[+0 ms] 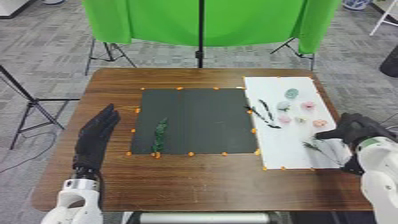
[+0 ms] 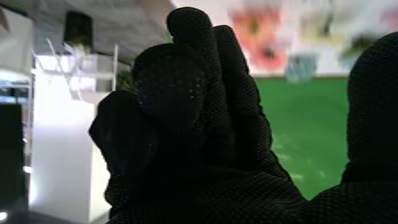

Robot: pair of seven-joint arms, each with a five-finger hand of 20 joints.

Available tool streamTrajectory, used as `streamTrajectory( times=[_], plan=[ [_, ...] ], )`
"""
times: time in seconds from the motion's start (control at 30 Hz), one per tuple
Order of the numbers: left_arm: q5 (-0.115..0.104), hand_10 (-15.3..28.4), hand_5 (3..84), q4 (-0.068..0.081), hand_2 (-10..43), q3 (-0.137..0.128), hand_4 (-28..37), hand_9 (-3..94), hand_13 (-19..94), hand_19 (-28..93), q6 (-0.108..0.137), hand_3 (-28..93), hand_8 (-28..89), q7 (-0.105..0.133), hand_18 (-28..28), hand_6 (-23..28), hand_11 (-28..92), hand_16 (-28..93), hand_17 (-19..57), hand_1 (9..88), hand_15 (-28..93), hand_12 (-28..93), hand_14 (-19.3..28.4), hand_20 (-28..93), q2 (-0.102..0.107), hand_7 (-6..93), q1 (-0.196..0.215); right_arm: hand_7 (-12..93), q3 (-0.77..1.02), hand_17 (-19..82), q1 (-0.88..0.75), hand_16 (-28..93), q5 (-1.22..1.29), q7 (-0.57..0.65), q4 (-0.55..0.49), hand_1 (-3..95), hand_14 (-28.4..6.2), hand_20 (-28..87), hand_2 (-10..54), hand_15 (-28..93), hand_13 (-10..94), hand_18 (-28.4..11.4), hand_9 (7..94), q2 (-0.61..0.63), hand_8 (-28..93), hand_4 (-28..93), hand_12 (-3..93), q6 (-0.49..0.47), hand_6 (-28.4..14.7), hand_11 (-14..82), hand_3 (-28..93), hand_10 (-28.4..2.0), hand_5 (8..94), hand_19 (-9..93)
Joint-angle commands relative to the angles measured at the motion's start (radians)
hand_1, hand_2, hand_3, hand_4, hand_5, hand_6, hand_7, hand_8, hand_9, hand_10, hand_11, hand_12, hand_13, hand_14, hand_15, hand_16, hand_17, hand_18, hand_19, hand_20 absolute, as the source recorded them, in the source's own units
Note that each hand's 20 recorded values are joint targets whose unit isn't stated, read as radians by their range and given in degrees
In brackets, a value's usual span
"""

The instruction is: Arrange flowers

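Early placing step, as judged from the layout: on the brown bench (image 1: 178, 185), the dark sheet (image 1: 200, 120) appears to be the arranging ground and the white sheet (image 1: 278, 159), at its right, the supply. The right hand (image 1: 357, 131) is at the white sheet's outer edge, its thumb well apart from the fingers and nothing seen between them; the left hand (image 1: 96, 132) lies to the left of the dark sheet, fingers straight and together. One leafy green sprig (image 1: 160, 134) lies lengthwise on the dark sheet, near its left edge — probably the first piece set. The next move likely calls for pinching the feathery sprig (image 1: 311, 146), on the white sheet just beside the right hand, by its thin stem and carrying it across. In the way: the dark twigs (image 1: 266, 109) near the boundary of the two sheets, and, farther up the white sheet, close-set pink blooms (image 1: 308, 105) and pale green blooms (image 1: 291, 93) — a low sweep could drag either. Smallest, orange tabs (image 1: 179, 88) dot the edges of both sheets.
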Motion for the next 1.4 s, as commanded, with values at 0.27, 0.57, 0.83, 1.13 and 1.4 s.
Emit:
streamTrajectory(
  times=[0.27, 0.57, 0.83, 1.13, 1.4],
  plan=[
    [-0.001, 11.4, 42.1, -0.002, -8.6, -0.002, -22.1, 37.0, 28, 1, -0.005, 67, -5, -0.018, 9.8, 4.7, 10, 2, 3.0, 23.5, 7, 13, 13.1, 16, -0.007, 5.6, 0.012, 18, -0.032, 58, -0.089, 31, -0.071, -0.009, 0.062, 42.6, -5.2, 55, -9.5, 62, 83, -13.0, 80.1, -0.017, -2, -21, 23.9, 0.172, -1.9, 23.6, 57, -12.2, 71.7, 93],
    [0.000, 11.3, 42.2, -0.001, -8.3, -0.001, -22.2, 37.1, 28, 1, -0.009, 67, -5, -0.020, 9.8, 4.8, 10, 2, 3.0, 23.4, 7, 13, 13.1, 16, -0.004, 5.7, 0.014, 25, -0.029, 64, -0.093, 32, 0.010, -0.022, 0.012, 60.8, -2.1, 59, -9.5, 60, 91, -11.5, 90.4, -0.024, 16, -17, 27.1, 0.318, 1.3, 32.1, 49, -9.7, 82.1, 93],
    [0.003, 11.4, 42.2, 0.001, -8.4, 0.000, -22.2, 37.3, 28, 1, -0.019, 67, -5, -0.028, 9.8, 4.8, 10, 2, 3.0, 23.2, 7, 13, 13.2, 16, 0.000, 5.7, 0.005, 25, -0.196, 65, 0.059, 32, 0.105, -0.002, -0.111, 61.1, -2.0, 59, -9.5, 60, 92, -11.1, 90.7, -0.052, 16, -17, 26.8, 0.388, 1.1, 34.3, 51, -9.9, 82.7, 93],
    [0.006, 11.6, 42.2, 0.003, -8.4, 0.001, -22.2, 37.8, 28, 1, -0.029, 67, -5, -0.041, 9.8, 4.8, 10, 2, 3.0, 23.2, 7, 13, 13.3, 16, -0.001, 5.6, -0.002, 24, -0.549, 65, 0.296, 32, 0.138, -0.009, -0.052, 61.2, -1.8, 59, -9.5, 60, 92, -11.0, 90.9, -0.217, 16, -16, 26.6, 0.342, 0.6, 34.6, 51, -10.3, 83.2, 93],
    [0.006, 11.7, 42.2, 0.001, -8.3, -0.002, -22.1, 37.8, 28, 1, -0.038, 67, -5, -0.050, 9.9, 5.0, 10, 2, 2.9, 23.2, 7, 13, 13.4, 16, -0.001, 5.2, 0.001, 24, -0.695, 66, 0.374, 33, 0.145, 0.025, 0.129, 61.7, -1.7, 60, -9.5, 60, 92, -10.9, 90.9, -0.410, 16, -16, 26.6, 0.294, 0.4, 35.0, 50, -10.5, 83.5, 93]
  ],
)
